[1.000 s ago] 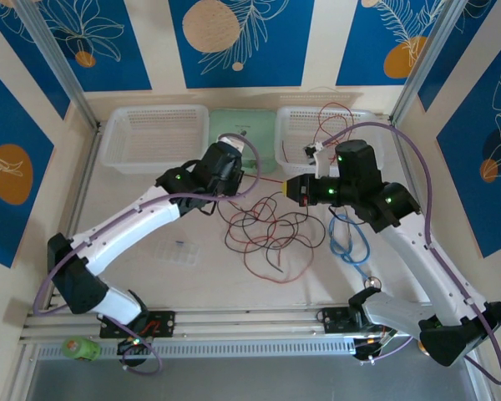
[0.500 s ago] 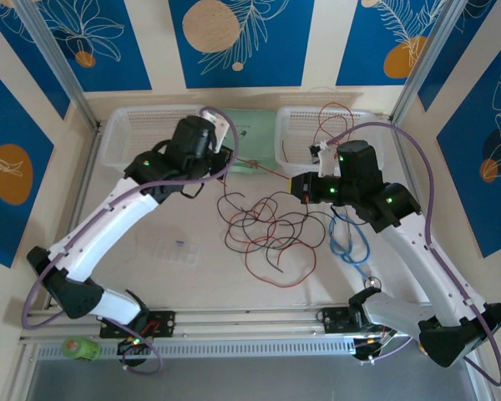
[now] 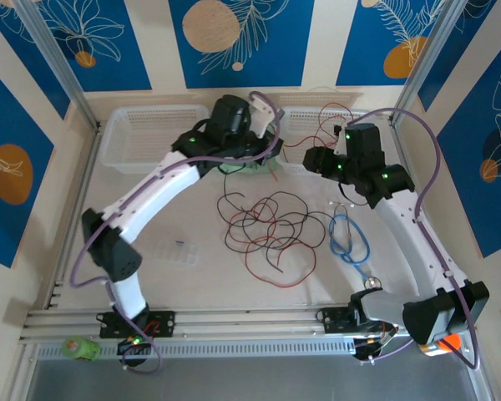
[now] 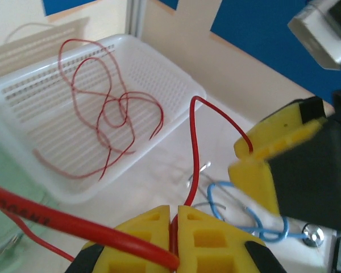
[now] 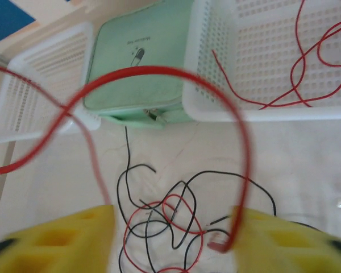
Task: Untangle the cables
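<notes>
The lid of the mint-green case, which stands between the two white baskets at the far side of the table, bears a short line of small dark print with a capsule-shaped emblem beneath it. The print is too small to read. In the left wrist view, dark capital letters run along the sheath of the red cable, too blurred to make out. No other text can be read.

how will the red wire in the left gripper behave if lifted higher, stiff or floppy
Probably floppy: the red wire arcs loosely from the shut left gripper. Likely very light, being so thin. It may snag, since the cables on the table lie looped together.
</notes>
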